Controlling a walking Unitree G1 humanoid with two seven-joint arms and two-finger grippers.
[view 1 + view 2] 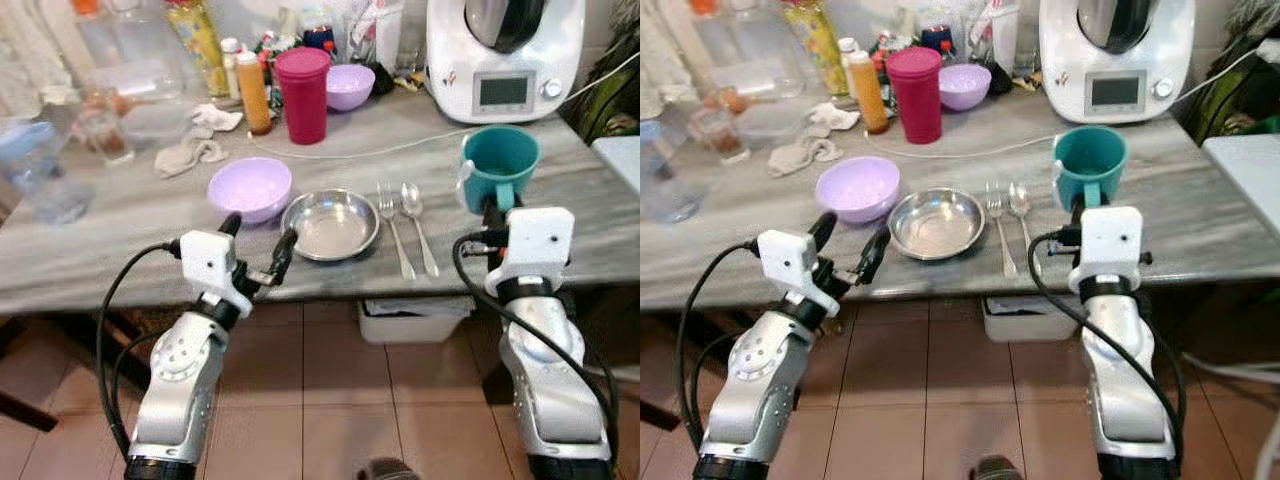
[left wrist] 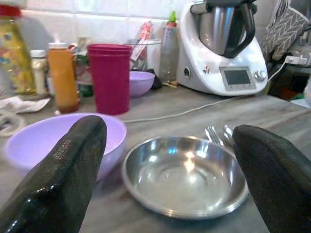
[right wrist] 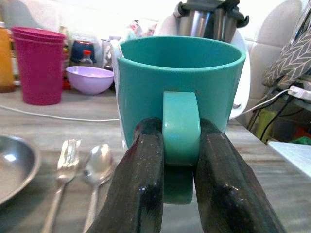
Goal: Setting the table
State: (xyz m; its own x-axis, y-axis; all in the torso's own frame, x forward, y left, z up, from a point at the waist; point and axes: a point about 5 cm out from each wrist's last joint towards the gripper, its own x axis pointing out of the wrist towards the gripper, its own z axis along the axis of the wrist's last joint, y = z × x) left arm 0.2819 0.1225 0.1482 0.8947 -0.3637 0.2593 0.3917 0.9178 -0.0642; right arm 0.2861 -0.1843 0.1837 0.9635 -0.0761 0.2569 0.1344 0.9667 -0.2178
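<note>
Gripping one teal mug [image 3: 181, 87], right gripper [image 3: 177, 160]; one fork [image 1: 394, 225], one spoon [image 1: 417, 220] on the table

On the table [image 1: 120, 255], near its front edge, a metal dish [image 1: 331, 224] sits with a bowl [image 1: 250, 188] just beside it on the left and a fork [image 1: 394, 225] and spoon [image 1: 417, 220] side by side on its right. Right of those a mug [image 1: 500, 163] is held up in the right gripper. Behind, a tall cup [image 1: 302, 93], a second bowl [image 1: 349, 86], and a kitchen machine [image 1: 505, 55] at the right.
</note>
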